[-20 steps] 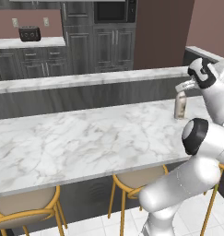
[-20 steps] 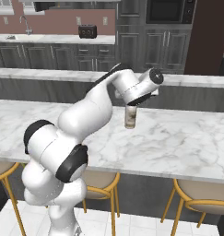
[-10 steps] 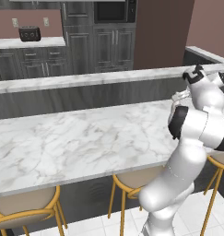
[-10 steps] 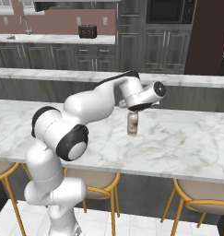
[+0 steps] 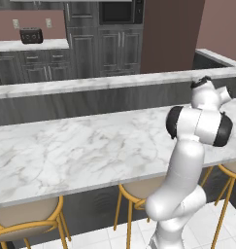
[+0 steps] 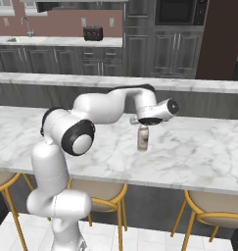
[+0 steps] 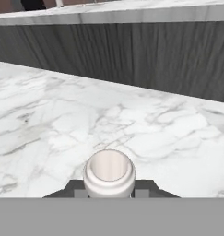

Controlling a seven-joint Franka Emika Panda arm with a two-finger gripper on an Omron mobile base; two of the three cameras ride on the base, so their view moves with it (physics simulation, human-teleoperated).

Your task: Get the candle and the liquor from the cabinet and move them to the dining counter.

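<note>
Right base view: the pincer [image 6: 141, 123] grips the neck of the liquor [image 6: 142, 138], upright over the dining counter [image 6: 199, 152]; the raised ledge [image 6: 66, 78] stands behind it, stools [image 6: 208, 208] below.

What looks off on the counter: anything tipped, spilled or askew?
Nothing stands out. The liquor hangs upright from the gripper, which is shut on its neck, low over the dining counter. Whether its base touches the marble I cannot tell. No spill or damage shows.

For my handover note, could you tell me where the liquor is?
In the right base view, the liquor hangs upright in the gripper over the dining counter.
</note>
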